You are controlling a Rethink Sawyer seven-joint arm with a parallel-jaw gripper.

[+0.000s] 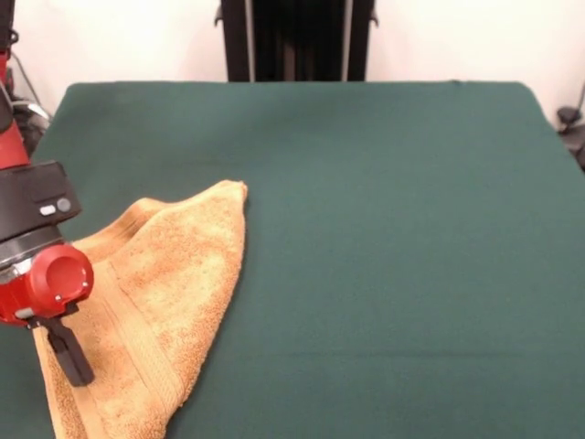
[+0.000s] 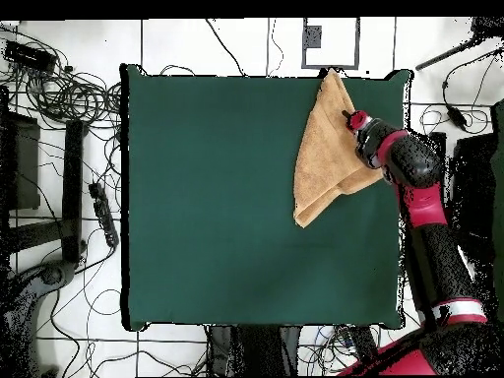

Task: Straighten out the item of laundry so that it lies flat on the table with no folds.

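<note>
Towel (image 1: 160,302) folded, triangular, at table (image 1: 384,229) corner, long axis along table edge. End effector (image 1: 71,352) over towel's outer edge, likely touching; finger state cannot tell.

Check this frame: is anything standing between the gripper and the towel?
Nothing visible does. The gripper is already down over the towel, which lies folded near a table corner. The green surface beside the towel shows nothing else on it in either view.
</note>
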